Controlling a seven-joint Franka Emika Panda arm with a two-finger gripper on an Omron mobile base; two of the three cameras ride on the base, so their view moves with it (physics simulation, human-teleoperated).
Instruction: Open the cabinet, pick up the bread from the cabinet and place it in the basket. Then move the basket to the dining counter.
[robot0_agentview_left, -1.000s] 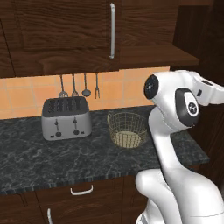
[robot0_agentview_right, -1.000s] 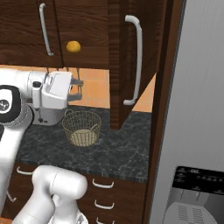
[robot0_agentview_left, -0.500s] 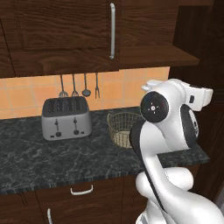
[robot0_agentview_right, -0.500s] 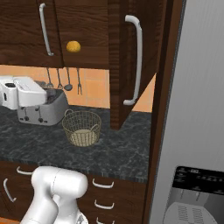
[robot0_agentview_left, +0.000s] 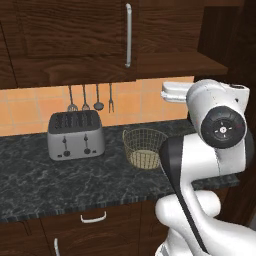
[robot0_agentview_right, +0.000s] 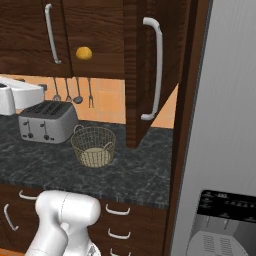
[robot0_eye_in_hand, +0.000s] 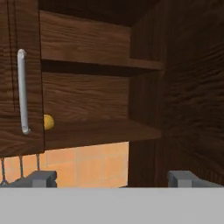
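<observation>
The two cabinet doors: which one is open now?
The right door is open: it is swung out toward the fridge side, edge-on, baring the shelf with the bread. The left door lies flat and shut.

Arm raised, elbow bent; gripper (robot0_eye_in_hand: 112, 178) jaws spread wide, nothing held.

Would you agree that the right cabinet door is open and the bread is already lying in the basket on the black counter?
Not quite: the bread is on the cabinet shelf, not in the basket, as the right base view shows. The right door is open, and the basket stands on the black counter.
</observation>
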